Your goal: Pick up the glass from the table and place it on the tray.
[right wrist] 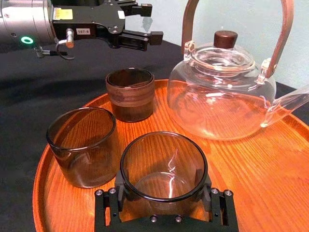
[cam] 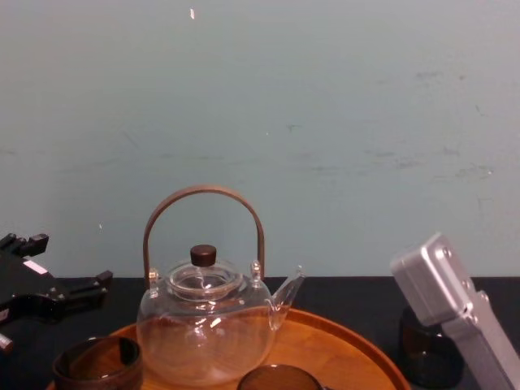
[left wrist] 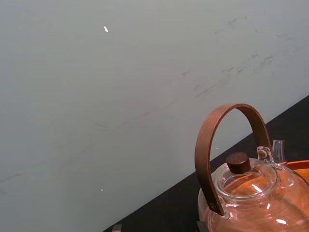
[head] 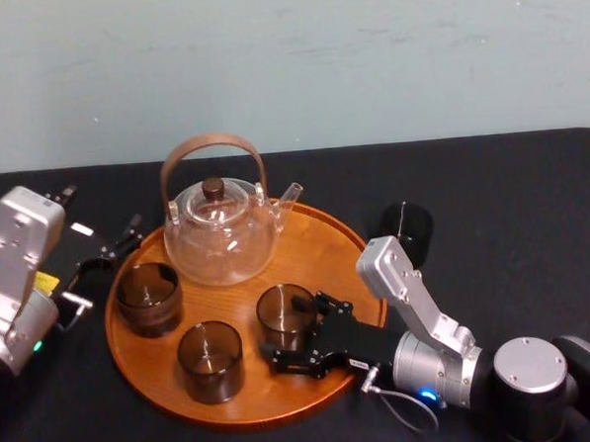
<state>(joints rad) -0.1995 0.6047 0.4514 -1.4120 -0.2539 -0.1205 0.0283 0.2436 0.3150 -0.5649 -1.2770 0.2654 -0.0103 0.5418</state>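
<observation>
A smoky dark glass stands upright on the round orange-brown wooden tray, at its front right part. My right gripper reaches in from the right and is shut on this glass. In the right wrist view its fingers press both sides of the glass, whose base rests on the tray. My left gripper hangs open just off the tray's left rim, holding nothing, and appears in the right wrist view and the chest view.
A clear glass teapot with a brown hoop handle sits at the tray's back. Two more dark glasses stand on the tray's left and front. Another dark glass stands on the black table, right of the tray, behind my right arm.
</observation>
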